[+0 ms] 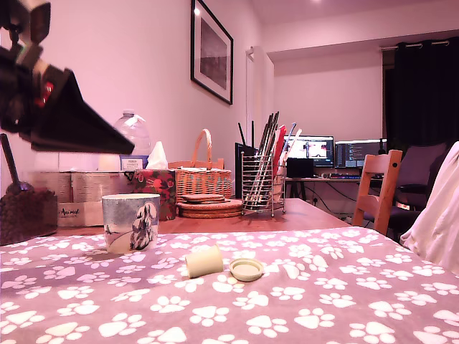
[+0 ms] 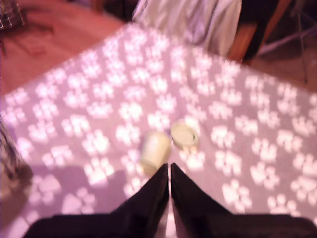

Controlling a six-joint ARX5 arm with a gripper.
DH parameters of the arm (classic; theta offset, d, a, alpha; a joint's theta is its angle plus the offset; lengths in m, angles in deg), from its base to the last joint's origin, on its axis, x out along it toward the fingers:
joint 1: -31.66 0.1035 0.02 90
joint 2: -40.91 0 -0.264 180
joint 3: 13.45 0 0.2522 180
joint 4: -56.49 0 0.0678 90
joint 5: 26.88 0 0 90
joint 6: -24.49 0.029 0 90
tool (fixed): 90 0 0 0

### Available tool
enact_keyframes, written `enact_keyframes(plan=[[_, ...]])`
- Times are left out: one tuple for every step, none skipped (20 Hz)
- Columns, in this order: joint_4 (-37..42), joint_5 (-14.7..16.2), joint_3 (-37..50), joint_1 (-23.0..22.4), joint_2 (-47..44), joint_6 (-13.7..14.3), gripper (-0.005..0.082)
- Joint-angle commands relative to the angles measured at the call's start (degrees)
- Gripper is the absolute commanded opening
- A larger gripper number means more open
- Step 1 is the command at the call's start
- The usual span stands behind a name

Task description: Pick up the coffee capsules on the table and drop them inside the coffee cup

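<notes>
Hovering with fingers pressed together, the gripper (image 2: pixel 170 171) hangs above and to the left of two cream capsules (image 1: pixel 204 261) on the paw-print cloth (image 1: pixel 344 301); the coffee cup (image 1: pixel 130 223), contents unseen, stands left in the exterior view.

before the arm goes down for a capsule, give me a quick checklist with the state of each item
1. Gripper open enough to take a capsule: not ok, its tips are together with only a thin slit.
2. Gripper empty: ok, nothing shows between the tips.
3. Cream capsule on its side free to grasp: ok, it lies clear on the paw-print cloth.
4. Second cream capsule apart from the first: ok, a gap shows in both views.
5. Coffee cup upright with open mouth: ok, it stands at the exterior view's left of the capsules.
6. Gripper centred over a capsule: not ok, the exterior view shows it left of both.
</notes>
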Motion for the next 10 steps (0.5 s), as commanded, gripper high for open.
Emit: enact_keyframes(plan=[[3.54, -1.53, 2.75, -1.95, 0.48, -1.51, -0.0024], [5.29, -3.21, 3.98, -3.21, 0.48, -2.54, -0.0024], [7.17, -4.57, 5.25, -4.44, 0.48, -3.08, -0.0024], [8.74, -5.55, 6.45, -5.62, 0.48, -4.09, -0.0024], [9.09, -6.16, 7.19, -6.69, 0.48, -4.2, -0.0024], [8.79, -6.14, 7.39, -7.56, 0.46, -4.15, -0.0024], [8.72, -5.9, 7.37, -8.37, 0.46, -3.96, -0.0024], [9.05, -5.92, 7.34, -9.07, 0.46, -3.96, -0.0024], [9.09, -5.95, 7.26, -9.51, 0.46, -3.98, -0.0024], [9.09, -5.95, 7.26, -9.7, 0.46, -3.98, -0.0024]])
